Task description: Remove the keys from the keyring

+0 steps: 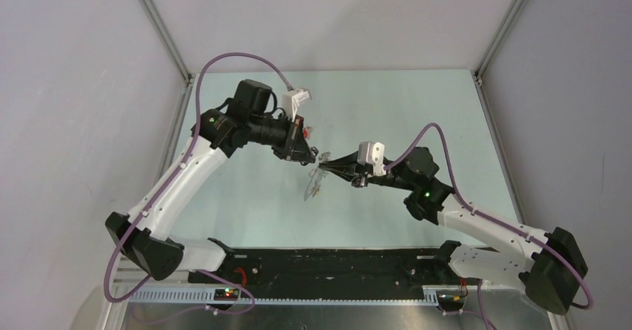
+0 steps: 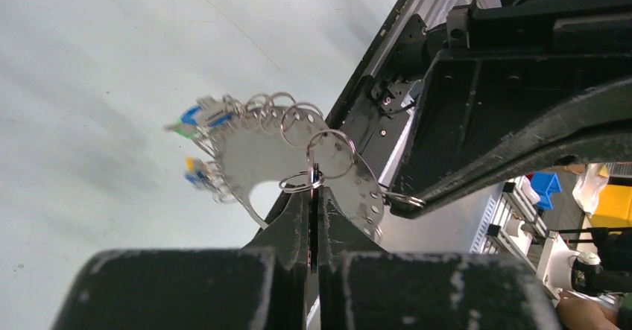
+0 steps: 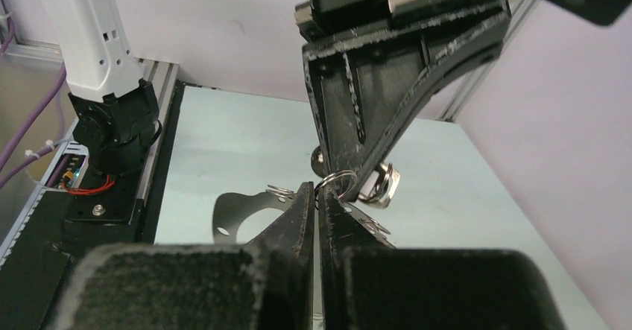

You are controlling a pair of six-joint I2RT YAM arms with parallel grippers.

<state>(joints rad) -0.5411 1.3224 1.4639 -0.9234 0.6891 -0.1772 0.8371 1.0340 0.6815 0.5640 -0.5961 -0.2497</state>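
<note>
The keyring [image 1: 316, 182] is a flat grey metal plate with holes along its rim and small split rings through them, held in the air between both grippers. In the left wrist view the keyring [image 2: 257, 151] carries blurred keys with blue, green and yellow tags [image 2: 197, 118] on its far side. My left gripper [image 2: 314, 192] is shut on the keyring near its split rings. My right gripper [image 3: 317, 192] is shut on the keyring's edge [image 3: 238, 209]. The two grippers' tips nearly touch [image 1: 320, 162].
The pale green table [image 1: 246, 203] lies below the hanging plate. A black base rail [image 1: 335, 264] runs along the near edge. Aluminium frame posts [image 1: 160, 24] and grey walls close in the sides. Both arms' purple cables arch above the table.
</note>
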